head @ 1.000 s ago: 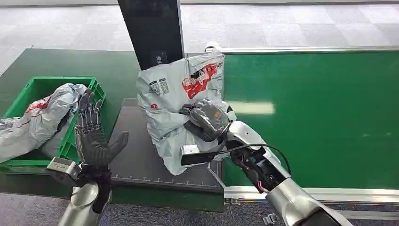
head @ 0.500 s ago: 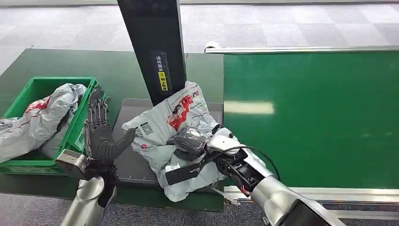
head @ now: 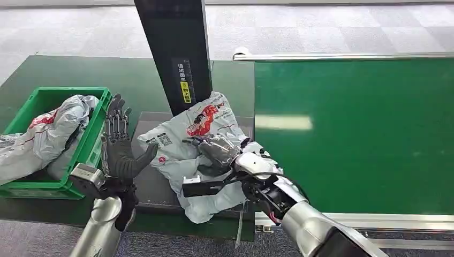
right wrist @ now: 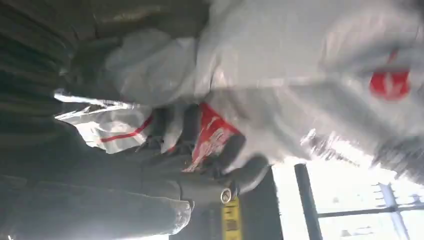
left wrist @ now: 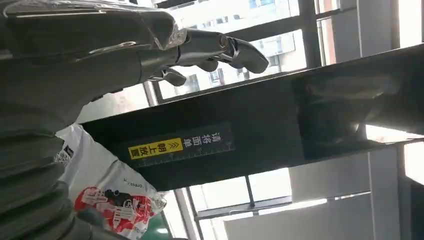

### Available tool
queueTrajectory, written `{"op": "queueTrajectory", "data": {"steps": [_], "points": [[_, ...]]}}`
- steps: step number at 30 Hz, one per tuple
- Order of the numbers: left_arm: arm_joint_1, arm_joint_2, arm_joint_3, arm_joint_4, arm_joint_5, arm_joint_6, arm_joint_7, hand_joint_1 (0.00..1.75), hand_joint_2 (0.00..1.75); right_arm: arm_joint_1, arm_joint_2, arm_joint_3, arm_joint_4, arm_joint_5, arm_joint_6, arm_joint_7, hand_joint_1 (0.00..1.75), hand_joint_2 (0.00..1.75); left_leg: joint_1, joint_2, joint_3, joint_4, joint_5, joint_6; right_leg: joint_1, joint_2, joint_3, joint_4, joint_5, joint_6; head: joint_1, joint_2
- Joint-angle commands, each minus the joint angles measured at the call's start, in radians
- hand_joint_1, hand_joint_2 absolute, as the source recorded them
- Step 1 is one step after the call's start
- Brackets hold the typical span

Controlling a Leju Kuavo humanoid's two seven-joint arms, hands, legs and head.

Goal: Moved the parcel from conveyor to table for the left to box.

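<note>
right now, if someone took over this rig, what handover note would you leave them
Right hand: rests on the grey parcel, fingers on its top; whether it grips or only presses is unclear.
Left hand: open, raised, palm toward the parcel, holding nothing.
Parcel: off the green conveyor, lying on the dark grey table pad at the foot of the black post.
Green box: to the left, already holds another grey parcel.
Done: conveyor-to-table move.
Left: right hand lets go, left hand takes the parcel and boxes it.

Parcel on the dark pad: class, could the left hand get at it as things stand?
Probably yes. The left hand is open beside the parcel, nothing between them. The right hand rests on the parcel's right side, leaving the near edge free.
</note>
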Motion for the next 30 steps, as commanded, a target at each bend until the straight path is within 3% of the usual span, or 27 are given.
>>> {"op": "queueTrajectory", "data": {"steps": [1,5,6,12,19,21,23,24,27,30], "points": [[0.030,0.009,-0.001,0.034,0.018,-0.006,0.005,0.00,1.75,0.015,-0.054,-0.313,-0.024,-0.273,0.163,-0.147,0.00,1.75,-0.001,-0.003,0.001,-0.001,0.001,0.001,-0.001,-0.002,0.002,-0.002,0.000,0.001,0.000,0.000],[0.060,0.008,0.011,0.014,0.018,-0.010,0.000,0.00,1.75,0.084,-0.093,-0.425,-0.159,-0.448,0.260,-0.229,0.00,1.75,0.000,-0.002,0.001,-0.002,0.000,0.001,0.000,-0.002,0.002,-0.002,0.000,0.001,0.000,0.000],[0.061,0.005,0.008,0.014,0.018,-0.020,-0.004,0.00,1.75,0.122,-0.108,-0.473,-0.217,-0.551,0.353,-0.287,0.00,1.75,0.000,-0.002,0.001,-0.001,0.000,0.001,0.000,-0.001,0.001,-0.001,0.000,0.001,0.000,0.000],[0.024,0.001,-0.006,0.075,0.012,-0.043,-0.002,0.00,1.75,0.234,-0.146,-0.560,-0.365,-0.767,0.528,-0.333,0.00,1.75,0.000,-0.006,0.000,-0.001,0.001,0.001,0.000,-0.005,0.003,-0.002,0.000,0.001,0.000,0.000],[-0.009,0.028,-0.075,0.156,-0.092,-0.036,0.071,0.00,1.75,0.262,-0.155,-0.588,-0.393,-0.815,0.581,-0.331,0.00,1.75,-0.001,-0.004,0.000,-0.001,0.001,0.001,-0.001,-0.004,0.001,-0.002,0.000,0.000,0.000,0.000],[-0.013,0.032,-0.095,0.189,-0.144,-0.037,0.081,0.00,1.75,0.243,-0.172,-0.523,-0.368,-0.670,0.429,-0.268,0.00,1.75,-0.001,-0.003,0.001,-0.001,0.001,0.001,-0.001,-0.002,0.001,-0.001,0.000,0.000,0.000,0.000],[-0.003,0.028,-0.089,0.187,-0.150,-0.034,0.080,0.00,1.75,0.232,-0.165,-0.511,-0.336,-0.620,0.383,-0.259,0.00,1.75,-0.001,-0.002,0.001,-0.001,0.001,0.001,-0.001,-0.002,0.001,-0.002,0.000,0.001,0.000,0.000],[0.013,0.024,-0.074,0.173,-0.157,-0.012,0.076,0.00,1.75,0.224,-0.170,-0.462,-0.302,-0.497,0.265,-0.188,0.00,1.75,0.000,-0.002,0.002,-0.002,0.001,0.001,0.000,-0.001,0.002,-0.002,0.000,0.001,0.000,0.000],[0.043,0.015,-0.037,0.126,-0.146,0.031,0.063,0.00,1.75,0.235,-0.159,-0.455,-0.267,-0.383,0.175,-0.152,0.00,1.75,0.000,0.000,0.003,-0.003,0.000,0.001,0.000,0.001,0.003,-0.004,0.001,0.001,-0.001,0.000],[0.060,0.006,-0.007,0.083,-0.121,0.064,0.052,0.00,1.75,0.248,-0.151,-0.484,-0.274,-0.378,0.171,-0.166,0.00,1.75,0.000,0.001,0.002,-0.002,0.000,0.001,0.000,0.001,0.003,-0.003,0.000,0.001,0.000,0.000]]}}
